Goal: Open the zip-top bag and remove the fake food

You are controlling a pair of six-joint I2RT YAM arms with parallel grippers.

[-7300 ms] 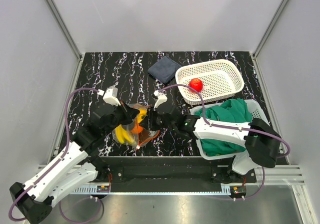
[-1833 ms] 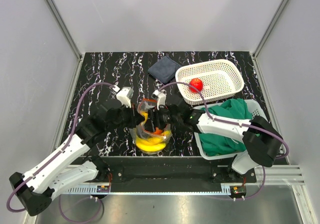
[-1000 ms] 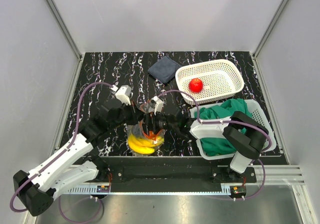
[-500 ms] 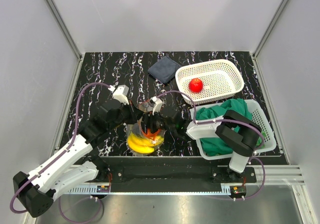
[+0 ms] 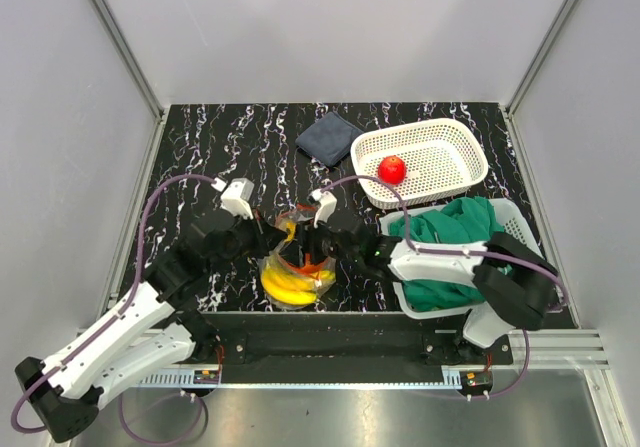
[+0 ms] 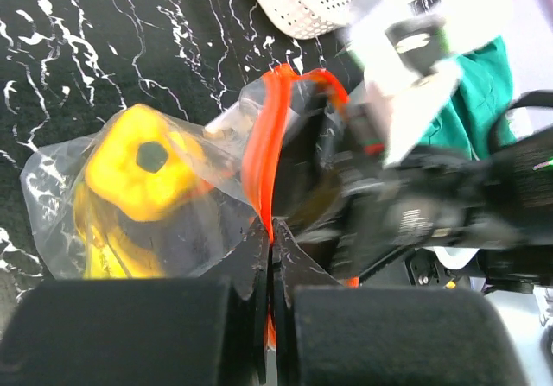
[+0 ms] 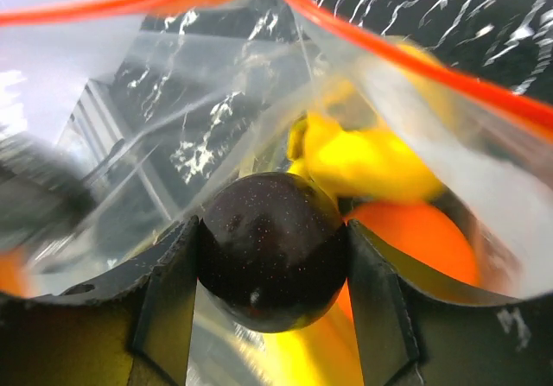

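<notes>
Dark round plastic fruit (image 7: 272,256) pinched in right gripper (image 7: 270,230) | left gripper (image 6: 270,230) nips clear zip-top bag (image 6: 130,187) | mid-removal, I'd lift toward 1 o'clock

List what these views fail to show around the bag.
- Top view: the right hand covers the dark fruit it grips.
- Left wrist view: the right hand is motion-blurred, so its fingers cannot be made out.
- Left wrist view: the left hand, clamped on the zip strip, hides the near edge of the bag.
- Right wrist view: the yellow piece is blurred behind plastic; banana or pepper is unclear.
</notes>
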